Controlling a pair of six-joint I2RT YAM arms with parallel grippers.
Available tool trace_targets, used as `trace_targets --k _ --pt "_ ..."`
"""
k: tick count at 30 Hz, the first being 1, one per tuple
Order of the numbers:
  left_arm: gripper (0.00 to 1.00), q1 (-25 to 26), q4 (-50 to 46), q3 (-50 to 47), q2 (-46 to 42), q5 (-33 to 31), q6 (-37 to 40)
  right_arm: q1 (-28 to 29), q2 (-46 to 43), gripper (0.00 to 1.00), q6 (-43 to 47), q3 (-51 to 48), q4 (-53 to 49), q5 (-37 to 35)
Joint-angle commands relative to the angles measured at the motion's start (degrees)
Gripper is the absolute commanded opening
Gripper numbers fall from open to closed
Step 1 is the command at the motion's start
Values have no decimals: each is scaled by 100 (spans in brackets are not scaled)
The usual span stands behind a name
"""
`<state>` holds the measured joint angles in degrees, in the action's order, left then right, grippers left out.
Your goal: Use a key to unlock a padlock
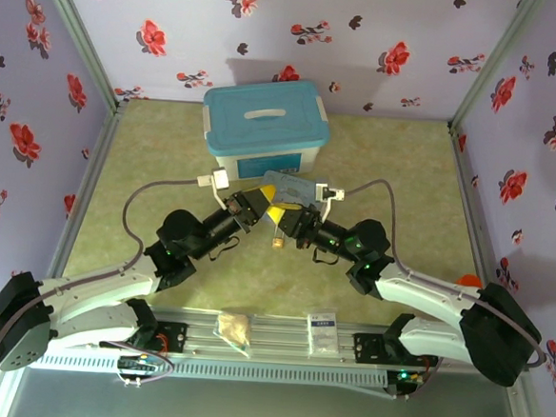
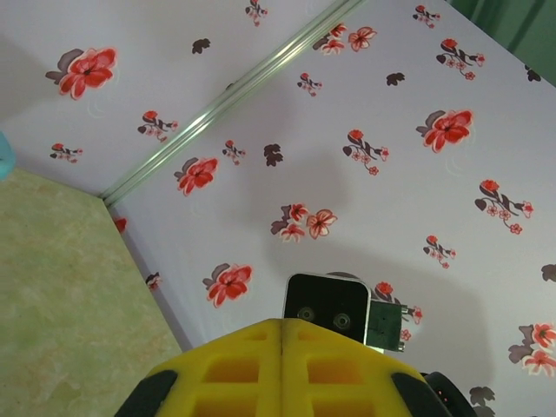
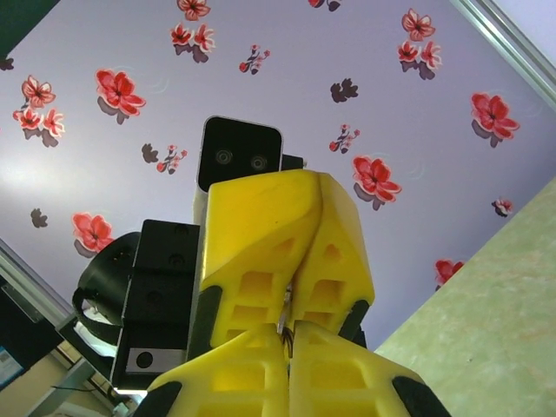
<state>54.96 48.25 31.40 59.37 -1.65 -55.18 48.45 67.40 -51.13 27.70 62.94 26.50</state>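
You have the left gripper [image 2: 282, 334] and right gripper [image 3: 291, 347] both pinched fully closed tip to tip, their contents unclear, with the padlock [image 1: 279, 239] just below them at the top view's centre; likely passing the key from left to right in the air, so the next move is the left gripper opening, then drawing away.

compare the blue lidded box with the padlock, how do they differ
Size: the box is large; the padlock is tiny. Colour: the box has a blue lid on a white body; the padlock is brass. Place: the box stands at the back of the table; the padlock is further forward.
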Motion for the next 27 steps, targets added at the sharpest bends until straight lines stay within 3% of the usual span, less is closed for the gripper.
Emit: trace_targets --k 1,3,5,6,8,12,19,27 --pt "0 27 -884 213 -114 -117 27 42 -145 0 108 12 59 -182" --pt "21 24 -2005 555 -282 -300 302 42 -238 0 199 32 -303 -241" --pt "47 19 -2338 649 -388 -344 577 42 -347 0 356 68 -723 -245" --pt "55 24 -2325 614 -457 -410 612 35 -401 0 420 66 -879 -246" --pt "58 15 -2162 527 -529 -436 638 39 -471 0 485 60 -1062 -244" --pt "55 -3 -2604 684 -584 -395 816 41 -570 0 499 68 -1241 -170" --pt "39 -33 -3222 1008 -636 -91 1352 42 -625 0 385 30 -1208 -43" --pt "2 -47 -3111 930 -699 -91 1310 41 -641 0 385 57 -1319 -38"
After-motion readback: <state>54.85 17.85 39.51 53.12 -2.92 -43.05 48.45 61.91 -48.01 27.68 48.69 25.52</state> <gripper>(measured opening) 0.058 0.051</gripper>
